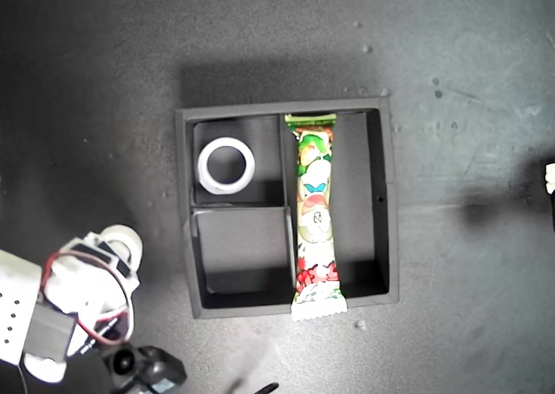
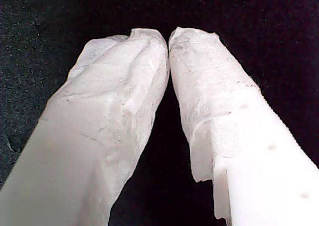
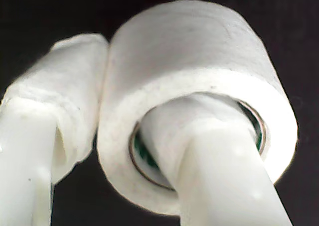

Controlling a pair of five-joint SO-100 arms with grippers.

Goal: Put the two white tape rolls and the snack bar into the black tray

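Exterior view, looking straight down: the black tray (image 1: 286,205) sits mid-scene on a dark speckled surface (image 1: 468,82). Its matte walls split it into two small square compartments on the exterior view's left and one long compartment on the right. One white tape roll (image 1: 226,166) lies flat in the far small compartment, its round centre hole open to the tray floor. The snack bar (image 1: 315,216) lies lengthwise in the long compartment, tight against the divider; its wrapper is shiny cream with green, red and cartoon print, and its near crimped end overhangs the tray wall. The near small compartment holds nothing.

My second tool (image 3: 124,136) pinches the other white tape roll (image 3: 199,91), one finger through its hole and one pressed on the outer wrap; a green inner core edge shows. In the exterior view that roll (image 1: 121,236) peeks out at the near left, mostly hidden by the arm and its wires.

My first tool (image 2: 167,37) has its wrapped fingers pressed together at the tips, holding nothing, over dark surface. Where it stands in the exterior view I cannot tell.
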